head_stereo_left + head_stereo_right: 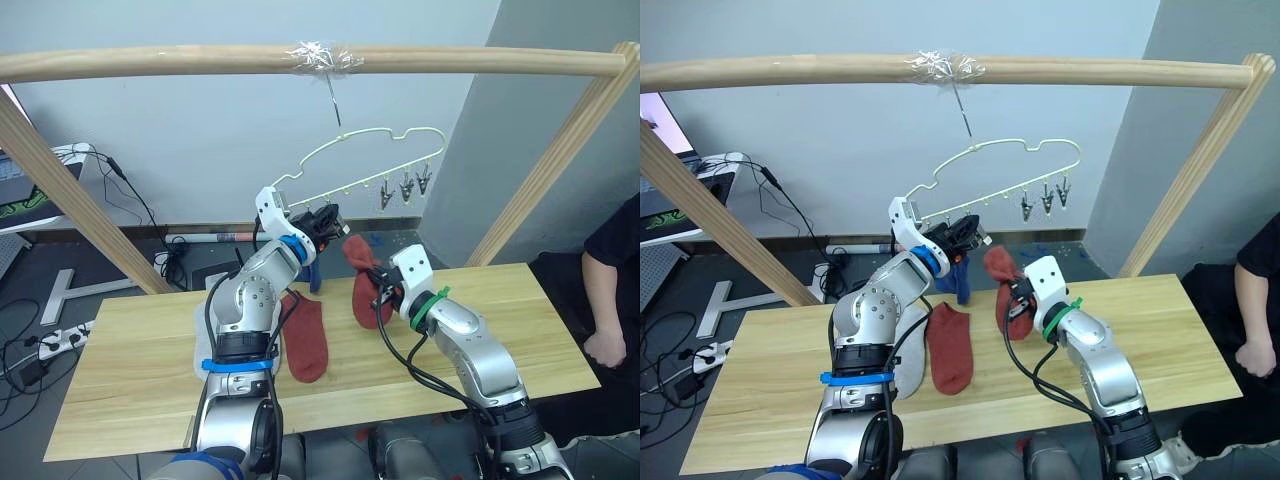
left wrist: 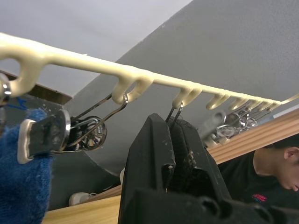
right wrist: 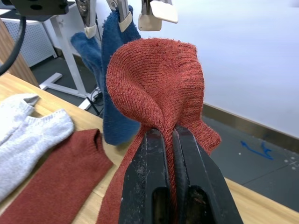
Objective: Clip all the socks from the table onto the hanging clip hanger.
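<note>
Right wrist view tells us two blue socks [image 3: 110,88] hang clipped, our right tool [image 3: 170,140] pinches a red sock [image 3: 159,79] shut, our left tool [image 2: 175,140] squeezes a clip [image 2: 174,113], while another red sock [image 1: 305,340] and grey socks [image 3: 28,140] wait on the table [image 1: 120,370].

Two blue socks [image 3: 110,84], two rust red socks [image 1: 305,340], two grey socks [image 3: 28,140], one clip hanger [image 1: 370,140].

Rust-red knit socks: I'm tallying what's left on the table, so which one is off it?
The rust-red knit sock pinched in the right gripper, held up below the clips. The other rust-red sock lies flat on the pale wooden table.
</note>
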Robot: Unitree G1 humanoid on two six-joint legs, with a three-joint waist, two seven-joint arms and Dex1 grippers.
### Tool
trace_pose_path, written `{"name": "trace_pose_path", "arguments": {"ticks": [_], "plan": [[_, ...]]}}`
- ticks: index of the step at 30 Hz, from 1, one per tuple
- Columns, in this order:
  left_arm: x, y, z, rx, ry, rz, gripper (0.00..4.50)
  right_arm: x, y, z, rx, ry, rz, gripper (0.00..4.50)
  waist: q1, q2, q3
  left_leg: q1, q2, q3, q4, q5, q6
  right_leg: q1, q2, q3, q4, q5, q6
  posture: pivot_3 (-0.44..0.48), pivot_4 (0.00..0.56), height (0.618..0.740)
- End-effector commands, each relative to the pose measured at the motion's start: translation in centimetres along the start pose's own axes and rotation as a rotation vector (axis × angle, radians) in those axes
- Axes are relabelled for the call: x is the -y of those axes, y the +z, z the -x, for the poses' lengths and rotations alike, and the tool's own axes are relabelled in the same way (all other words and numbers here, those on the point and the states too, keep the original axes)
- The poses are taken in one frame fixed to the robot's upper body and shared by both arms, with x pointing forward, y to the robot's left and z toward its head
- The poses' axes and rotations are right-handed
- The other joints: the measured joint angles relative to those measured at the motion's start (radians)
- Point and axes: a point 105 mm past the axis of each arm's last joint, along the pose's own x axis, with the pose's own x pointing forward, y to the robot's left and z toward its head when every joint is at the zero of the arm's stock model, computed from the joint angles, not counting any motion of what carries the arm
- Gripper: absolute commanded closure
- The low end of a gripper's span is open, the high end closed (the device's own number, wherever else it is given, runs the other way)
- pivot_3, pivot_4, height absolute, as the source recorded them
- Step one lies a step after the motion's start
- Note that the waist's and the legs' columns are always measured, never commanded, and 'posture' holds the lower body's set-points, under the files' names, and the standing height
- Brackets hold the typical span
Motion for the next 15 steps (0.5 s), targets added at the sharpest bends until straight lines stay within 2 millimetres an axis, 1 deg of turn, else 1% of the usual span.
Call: {"name": "trace_pose_path", "arguments": {"ticks": [1, 5, 15], "plan": [[0.8, -0.4, -0.1, -0.017, -0.027, 0.002, 4.5, -0.7, 1.6, -0.2, 0.05, 0.049, 0.041, 4.49, 0.0, 0.0, 0.0, 0.0, 0.0, 0.0, 0.0, 0.0, 0.0, 0.0, 0.0, 0.0, 0.0, 0.0, 0.0, 0.184, 0.144, 0.74], [0.8, -0.3, -0.2, -0.02, -0.033, 0.005, 4.5, -0.9, 1.8, -0.4, 0.056, 0.057, 0.023, 4.49, 0.0, 0.0, 0.0, 0.0, 0.0, 0.0, 0.0, 0.0, 0.0, 0.0, 0.0, 0.0, 0.0, 0.0, 0.0, 0.186, 0.145, 0.74], [0.9, -0.3, 0.0, -0.025, -0.04, 0.014, 4.5, -0.1, 3.1, -0.9, 0.09, 0.048, 0.029, 4.49, 0.001, 0.0, 0.0, -0.001, 0.0, 0.0, 0.0, 0.0, 0.0, -0.001, 0.0, 0.0, 0.0, 0.0, 0.0, 0.188, 0.145, 0.74]]}}
